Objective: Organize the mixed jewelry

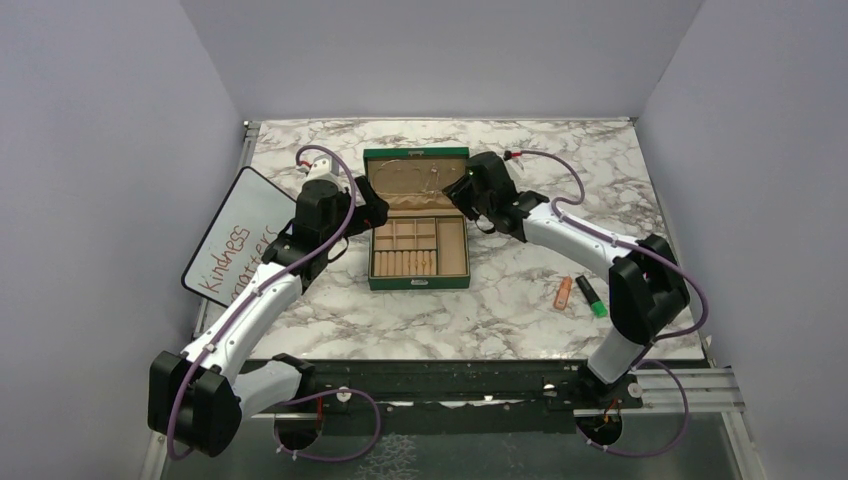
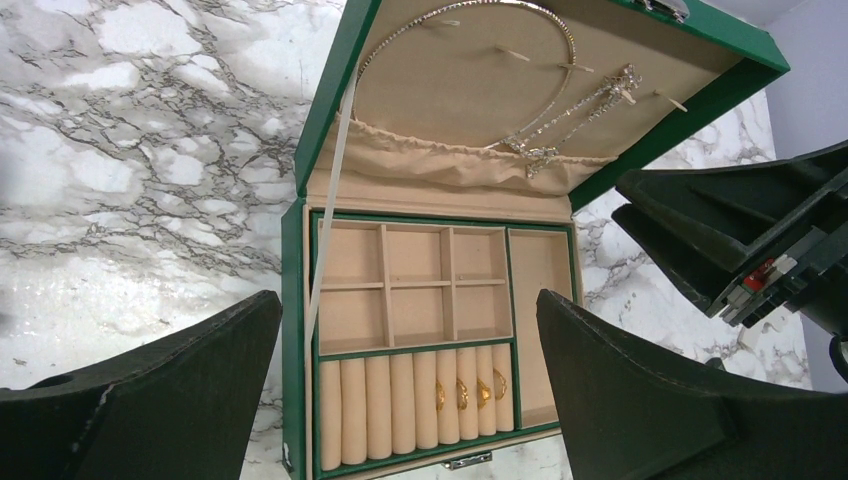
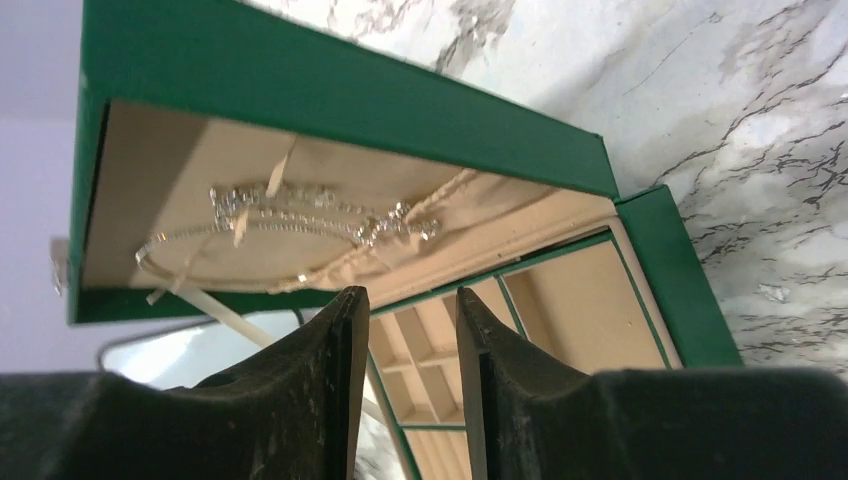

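Observation:
A green jewelry box (image 1: 418,282) stands open mid-table, its lid (image 1: 415,175) tipped back. In the left wrist view a thin glittering necklace loop (image 2: 573,45) hangs on pegs inside the lid, with a chain (image 2: 580,110) running down to the cloth pocket. Several tiny gold rings (image 2: 470,392) sit in the ring rolls at the box's front. The square compartments are empty. My left gripper (image 2: 408,300) is wide open and empty above the box's left side (image 1: 372,215). My right gripper (image 3: 410,292) is a little open and empty, close to the lid's right end (image 1: 462,195), facing the necklace (image 3: 300,215).
A whiteboard reading "Kindness matters" (image 1: 240,235) lies at the left edge. An orange marker (image 1: 564,291) and a black-and-green highlighter (image 1: 591,297) lie right of the box. The right arm's wrist (image 2: 760,240) shows at the right of the left wrist view.

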Motion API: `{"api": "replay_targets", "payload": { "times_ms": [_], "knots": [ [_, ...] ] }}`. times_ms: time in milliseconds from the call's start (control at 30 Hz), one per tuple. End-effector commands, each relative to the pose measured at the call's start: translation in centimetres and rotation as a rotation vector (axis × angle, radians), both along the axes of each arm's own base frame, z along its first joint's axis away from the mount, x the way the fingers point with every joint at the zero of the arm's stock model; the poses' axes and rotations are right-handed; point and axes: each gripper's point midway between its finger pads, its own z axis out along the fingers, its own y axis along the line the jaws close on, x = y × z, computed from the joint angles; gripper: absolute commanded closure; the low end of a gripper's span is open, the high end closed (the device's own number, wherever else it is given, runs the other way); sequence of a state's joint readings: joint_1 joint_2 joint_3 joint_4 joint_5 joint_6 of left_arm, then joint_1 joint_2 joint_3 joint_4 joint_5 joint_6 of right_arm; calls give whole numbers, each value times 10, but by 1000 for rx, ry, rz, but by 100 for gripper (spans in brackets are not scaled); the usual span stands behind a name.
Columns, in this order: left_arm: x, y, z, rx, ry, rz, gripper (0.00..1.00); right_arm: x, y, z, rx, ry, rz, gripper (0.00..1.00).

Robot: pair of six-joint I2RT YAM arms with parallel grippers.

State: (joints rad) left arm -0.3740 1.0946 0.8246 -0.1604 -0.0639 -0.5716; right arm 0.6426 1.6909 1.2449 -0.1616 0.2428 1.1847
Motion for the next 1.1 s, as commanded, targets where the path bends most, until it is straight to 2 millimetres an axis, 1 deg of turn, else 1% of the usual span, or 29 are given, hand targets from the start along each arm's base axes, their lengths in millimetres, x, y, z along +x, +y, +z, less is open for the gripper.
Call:
{"api": "replay_targets", "payload": {
  "times_ms": [0, 100, 167, 267, 400, 533, 667, 833, 1000, 1067],
  "knots": [
    [4, -5, 21, -22, -49, -27, 1, 16, -11, -2, 91, 21, -223, 58],
    [3, -11, 23, -42, -57, -54, 1, 22, -13, -9, 91, 53, -280, 58],
    [1, -19, 26, -60, -65, -102, 1, 26, -11, -12, 96, 53, -295, 58],
    [0, -25, 29, -69, -75, -131, 1, 31, -9, -18, 100, 77, -320, 58],
    [-1, -28, 31, -70, -84, -151, 1, 38, -7, -25, 115, 102, -370, 58],
    [-2, -29, 29, -68, -85, -158, 1, 42, -9, -28, 121, 107, -403, 58],
    [-2, -31, 30, -81, -87, -160, 1, 42, -11, -35, 113, 134, -434, 59],
    [-4, -36, 32, -91, -95, -183, 1, 38, -11, -51, 107, 179, -452, 60],
    [-6, -43, 33, -92, -100, -221, 1, 33, -6, -65, 110, 244, -449, 61],
    [-6, -45, 30, -89, -92, -234, 1, 31, -3, -70, 117, 264, -442, 64]
  ]
}}
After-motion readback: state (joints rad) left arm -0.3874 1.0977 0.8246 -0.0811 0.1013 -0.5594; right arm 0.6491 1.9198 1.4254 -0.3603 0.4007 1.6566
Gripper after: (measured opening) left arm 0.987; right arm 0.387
